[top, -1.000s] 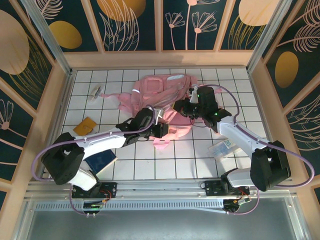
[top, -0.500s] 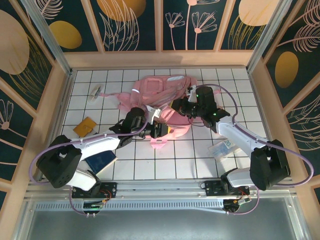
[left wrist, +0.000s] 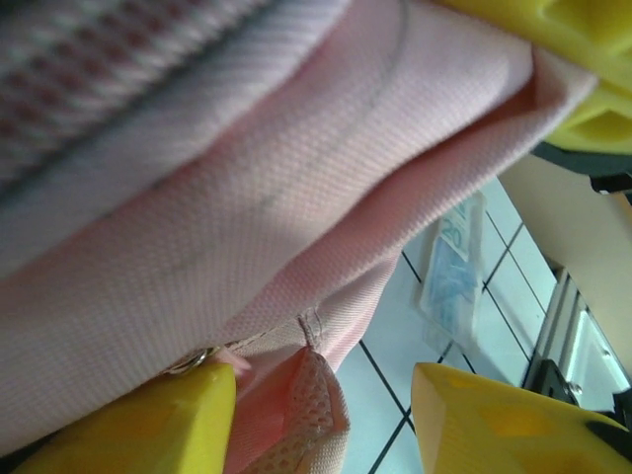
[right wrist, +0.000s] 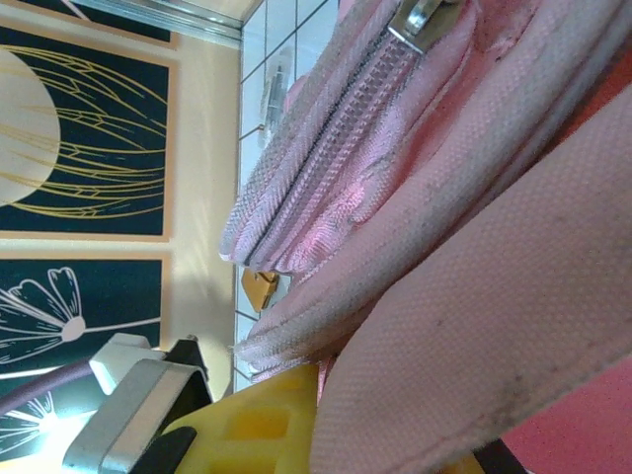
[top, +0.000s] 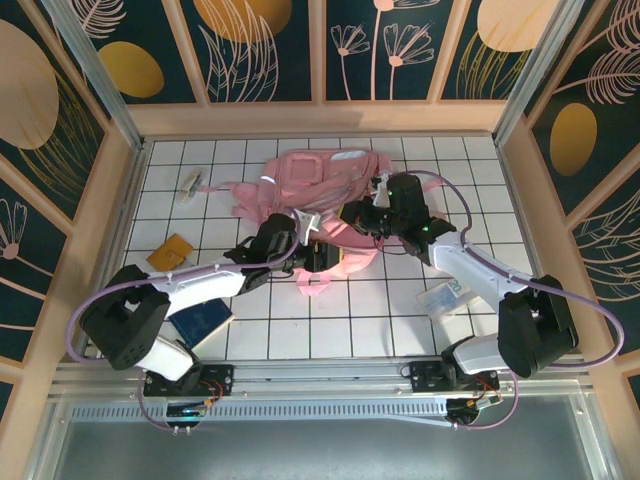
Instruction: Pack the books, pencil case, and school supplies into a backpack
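White tiled desk (top: pixel 400 320), wooden rim, dark floral walls around. Left pincer (left wrist: pixel 321 400): released, yellow fingers (left wrist: pixel 128 425) apart, pink cloth of backpack (top: pixel 310 175) loose across gap, nothing gripped. Right pincer (top: pixel 352 214): clenched on backpack fabric beside zipper (right wrist: pixel 336 128), likely lifting edge to hold mouth open for loading. Backpack mid-desk, between both arms. Further out, not yet packed: dark blue book (top: pixel 208 322) near left base, orange pad (top: pixel 170 250), grey-white piece (top: pixel 190 183) far left, pale pouch (top: pixel 445 297) on right. Probably next: close left pincer again at backpack's edge.

Clad in white link shells (top: pixel 200 283) with black joint housings (top: pixel 125 325); looped by lilac cables (top: pixel 68 335); tipped with yellow fingers (left wrist: pixel 494 415); seated on black bases (top: pixel 205 380) at the near rail.
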